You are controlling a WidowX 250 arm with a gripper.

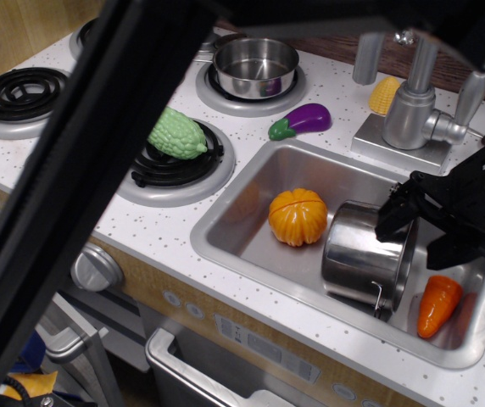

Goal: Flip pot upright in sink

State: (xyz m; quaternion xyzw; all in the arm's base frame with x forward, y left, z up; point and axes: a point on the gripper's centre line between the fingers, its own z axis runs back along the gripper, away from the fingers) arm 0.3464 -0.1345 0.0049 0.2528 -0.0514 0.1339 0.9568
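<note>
The steel pot lies on its side in the sink, its open mouth facing right, a wire loop handle at its lower edge. My black gripper is open at the pot's upper right rim. One finger sits at the rim's top, the other finger stands to the right over the basin. Neither finger grips the pot.
An orange pumpkin lies left of the pot and an orange carrot to its right, both in the sink. The faucet, corn, eggplant, pan and green gourd are on the counter. A dark arm link blocks the left foreground.
</note>
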